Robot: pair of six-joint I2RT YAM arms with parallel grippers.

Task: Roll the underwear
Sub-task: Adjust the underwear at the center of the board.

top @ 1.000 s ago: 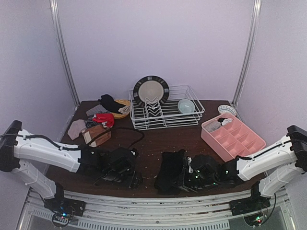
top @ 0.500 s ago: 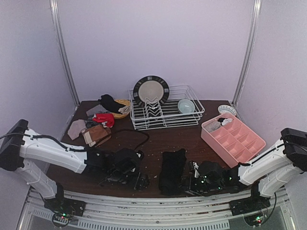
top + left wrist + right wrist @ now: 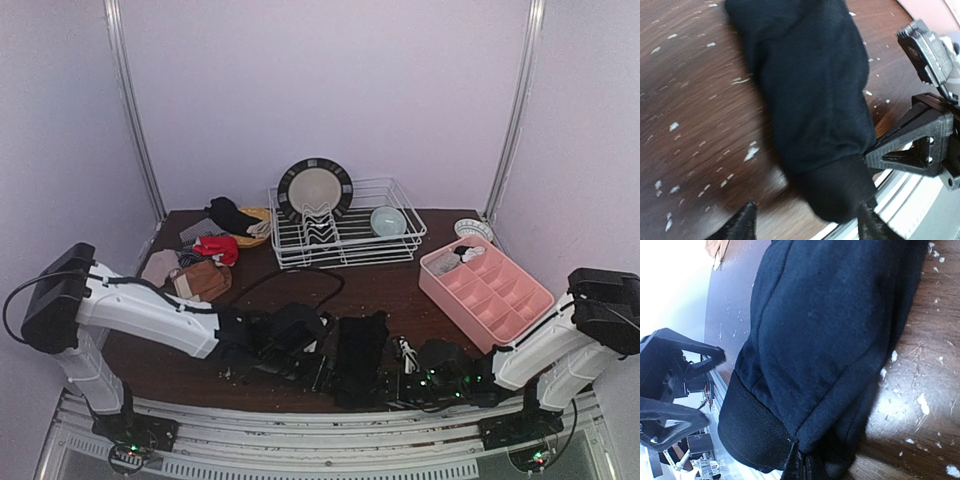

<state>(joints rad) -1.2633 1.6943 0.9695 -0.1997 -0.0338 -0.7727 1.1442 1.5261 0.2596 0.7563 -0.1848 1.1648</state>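
A black underwear (image 3: 358, 352) lies folded into a long strip near the table's front edge. Its waistband end (image 3: 840, 192) points toward the edge. My left gripper (image 3: 807, 224) is open, one fingertip on each side of that waistband end, and it holds nothing. It reaches in from the left (image 3: 318, 362). My right gripper (image 3: 801, 466) is shut on the strip's near edge, where the cloth meets the waistband, on the strip's right side (image 3: 400, 372). More underwear lies at the back left: red (image 3: 215, 248), brown (image 3: 200, 282), beige (image 3: 158, 268), black (image 3: 230, 213).
A pink compartment tray (image 3: 520, 300) stands at the right. A white wire dish rack (image 3: 400, 245) at the back holds a plate (image 3: 314, 188) and a bowl (image 3: 388, 220). A black cable (image 3: 300, 278) loops over the table's middle. The metal front rail (image 3: 330, 418) runs just beyond the waistband.
My left arm has swung right across the table until its fingers stand at the black underwear's waistband end. The right gripper has drawn slightly right and nearer, still pinching the cloth.
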